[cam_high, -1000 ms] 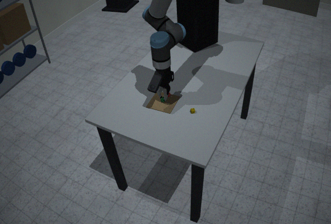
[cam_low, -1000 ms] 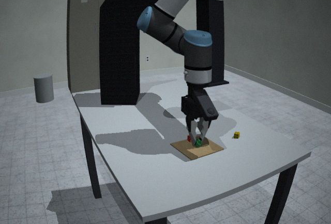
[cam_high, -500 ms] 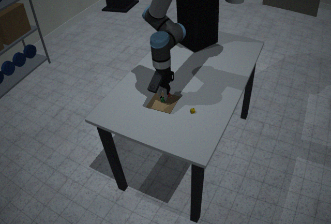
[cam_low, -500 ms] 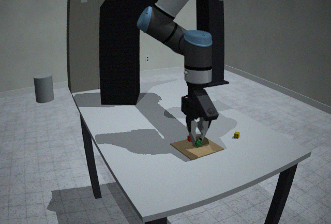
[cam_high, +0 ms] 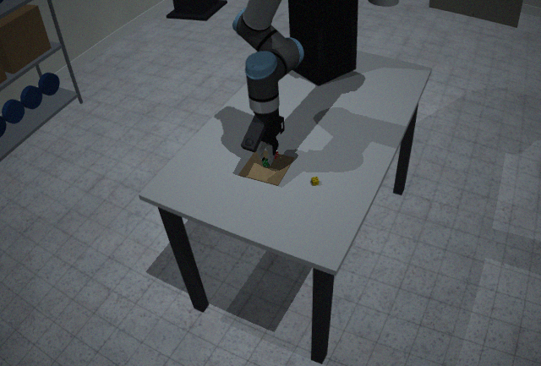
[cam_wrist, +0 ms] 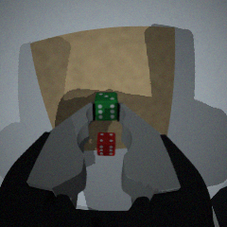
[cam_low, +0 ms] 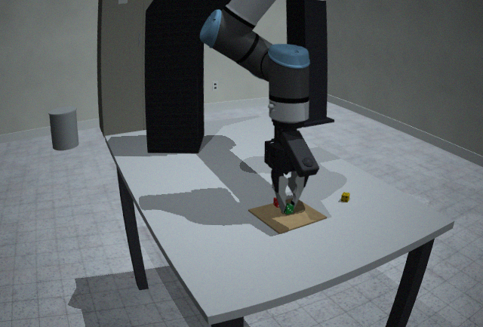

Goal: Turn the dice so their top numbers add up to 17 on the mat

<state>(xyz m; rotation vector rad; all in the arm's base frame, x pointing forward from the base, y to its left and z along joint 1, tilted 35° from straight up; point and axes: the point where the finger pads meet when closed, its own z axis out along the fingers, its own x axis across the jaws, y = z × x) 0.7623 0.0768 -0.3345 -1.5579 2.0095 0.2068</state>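
So, at the centre of the exterior view, the small red die (cam_low: 276,202) sits at the far left edge of the flat brown square mat (cam_low: 300,223), though whether it lies fully on it I cannot tell. Just right of it, the two-jaw gripper (cam_low: 289,205) is clamped on the small green die (cam_low: 288,208) low over the mat. Further right, the small yellow die (cam_low: 345,196) lies on the grey table (cam_low: 234,269), well off the mat, so by my judgement roughly half the work is left, top faces unchecked.
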